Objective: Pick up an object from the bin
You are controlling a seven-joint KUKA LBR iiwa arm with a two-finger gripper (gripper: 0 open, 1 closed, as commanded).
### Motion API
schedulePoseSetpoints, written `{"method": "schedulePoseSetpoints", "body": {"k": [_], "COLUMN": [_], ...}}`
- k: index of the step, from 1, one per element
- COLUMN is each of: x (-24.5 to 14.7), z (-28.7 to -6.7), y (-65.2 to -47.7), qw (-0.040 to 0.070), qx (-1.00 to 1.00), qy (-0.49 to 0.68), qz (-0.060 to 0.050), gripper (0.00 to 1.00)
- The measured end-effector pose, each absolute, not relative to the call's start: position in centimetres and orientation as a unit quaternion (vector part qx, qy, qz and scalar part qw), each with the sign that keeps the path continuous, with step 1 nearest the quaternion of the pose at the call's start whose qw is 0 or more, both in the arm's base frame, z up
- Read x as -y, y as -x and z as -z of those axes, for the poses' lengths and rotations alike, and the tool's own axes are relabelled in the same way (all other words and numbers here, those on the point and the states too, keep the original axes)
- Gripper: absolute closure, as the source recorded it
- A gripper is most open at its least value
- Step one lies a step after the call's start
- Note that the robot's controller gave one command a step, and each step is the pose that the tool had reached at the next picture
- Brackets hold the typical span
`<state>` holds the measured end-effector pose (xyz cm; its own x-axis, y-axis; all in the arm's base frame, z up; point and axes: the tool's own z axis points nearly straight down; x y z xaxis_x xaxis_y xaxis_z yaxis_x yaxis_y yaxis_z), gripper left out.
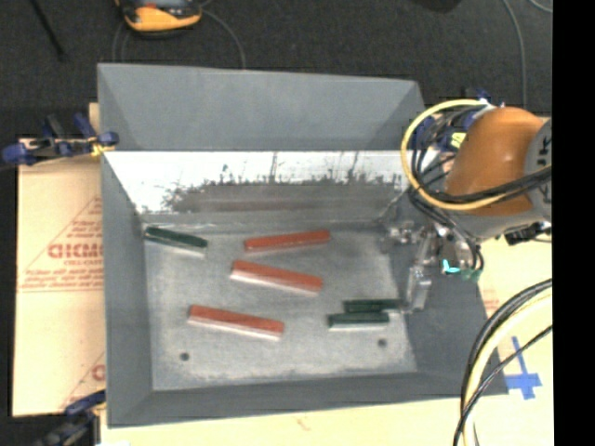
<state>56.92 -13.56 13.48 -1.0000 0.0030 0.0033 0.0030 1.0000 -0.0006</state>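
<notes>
My gripper reaches into the bin's right side, its tip just right of and slightly above a pair of dark green bars lying side by side near the right wall. Nothing shows between its fingers. A reddish-brown bar lies in the middle of the bin floor, to the gripper's left. Another red bar rests a little farther back.
A third red bar lies at the front left of the floor, and a single dark green bar sits at the back left. The arm's orange cover and cables hang over the bin's right rim.
</notes>
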Motion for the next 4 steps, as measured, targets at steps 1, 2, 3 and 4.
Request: {"method": "schedulePoseSetpoints", "body": {"k": [1, 2, 3, 4], "x": [13.5, 12.6, 12.6, 14.2], "z": [-13.9, -7.4, -7.4, -21.1], "y": [-57.1, -53.4, -53.4, -53.4], "qw": [-0.002, -0.002, -0.002, -0.002], "qx": [1.0, 1.0, 1.0, 0.999], "qy": [0.0, -0.029, -0.029, -0.052], "qz": [-0.001, -0.001, -0.001, -0.001], "gripper": [0.0, 1.0, 1.0, 1.0]}}
